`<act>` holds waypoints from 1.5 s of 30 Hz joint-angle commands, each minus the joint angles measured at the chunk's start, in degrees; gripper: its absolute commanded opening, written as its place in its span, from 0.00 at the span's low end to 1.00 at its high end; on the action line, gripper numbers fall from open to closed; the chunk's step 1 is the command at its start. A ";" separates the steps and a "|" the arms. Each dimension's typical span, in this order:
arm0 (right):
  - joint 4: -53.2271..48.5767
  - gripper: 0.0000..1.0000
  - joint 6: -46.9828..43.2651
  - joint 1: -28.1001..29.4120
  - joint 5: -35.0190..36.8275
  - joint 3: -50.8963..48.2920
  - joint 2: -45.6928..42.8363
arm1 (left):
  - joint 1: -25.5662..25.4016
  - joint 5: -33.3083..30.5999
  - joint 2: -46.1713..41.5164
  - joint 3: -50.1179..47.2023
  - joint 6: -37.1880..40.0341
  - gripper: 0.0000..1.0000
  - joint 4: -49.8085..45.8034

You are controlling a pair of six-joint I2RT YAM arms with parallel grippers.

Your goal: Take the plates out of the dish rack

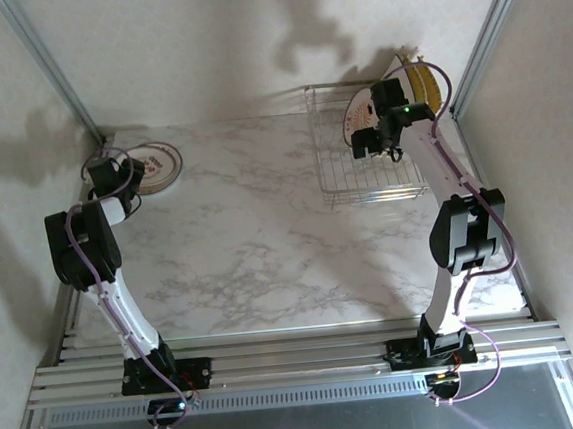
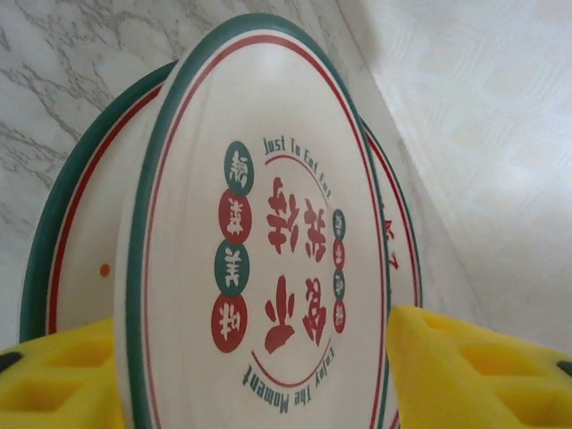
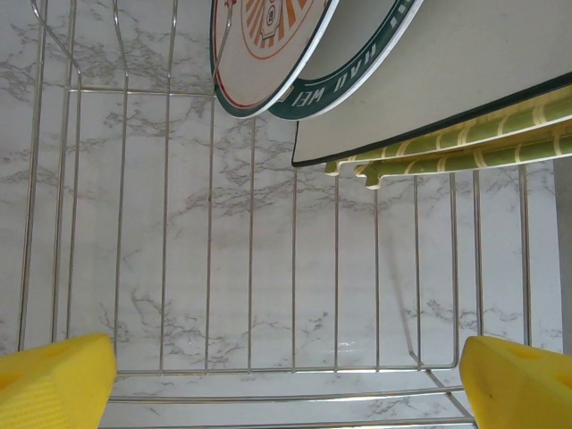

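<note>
my left tool sits spread by the stacked plates, upper left, and i'd ease my wide-spread right tool squarely over the nearest round plate in the dish rack, upper right.

Glazed ware, bare wire, marbled bench

The round plates look like smooth, glossy glazed ceramic with printed lettering. The dish rack is thin, bright metal wire. The bench has a smooth marble-patterned face with a faint sheen. The fingers of the left end effector look like matt, slightly grainy yellow plastic.
</note>
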 commanded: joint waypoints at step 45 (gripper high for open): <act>-0.12 0.99 -2.69 -0.86 0.00 27.25 20.71 | -26.73 -23.43 -9.48 28.02 36.67 1.00 -61.61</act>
